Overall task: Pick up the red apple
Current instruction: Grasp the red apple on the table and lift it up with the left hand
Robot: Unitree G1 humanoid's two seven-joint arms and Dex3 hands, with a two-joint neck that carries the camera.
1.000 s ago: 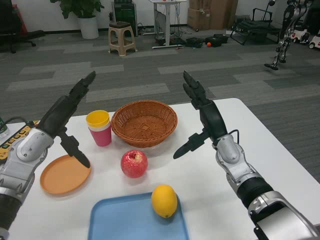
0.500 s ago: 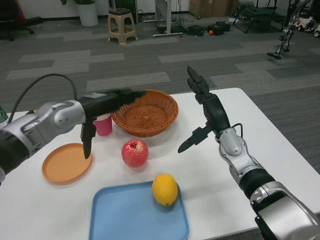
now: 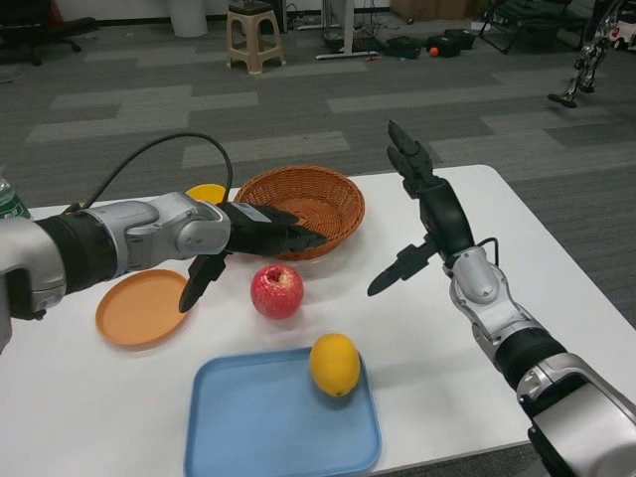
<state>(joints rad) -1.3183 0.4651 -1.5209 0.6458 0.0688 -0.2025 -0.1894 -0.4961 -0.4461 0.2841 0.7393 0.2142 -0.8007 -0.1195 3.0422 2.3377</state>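
On the white surface (image 3: 556, 258), the red apple (image 3: 277, 291) sits just below the left hand (image 3: 253, 238), whose fingers are spread, empty; the right hand (image 3: 427, 214), also open, waits farther off.

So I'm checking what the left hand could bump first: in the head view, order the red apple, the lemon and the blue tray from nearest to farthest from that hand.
Measured from the left hand:
1. Red apple, just below the hand and slightly to its right, not touched.
2. Lemon, further toward the camera, on the tray's right part.
3. Blue tray, at the table's near edge; its far rim lies about level with the lemon, so these two are close.
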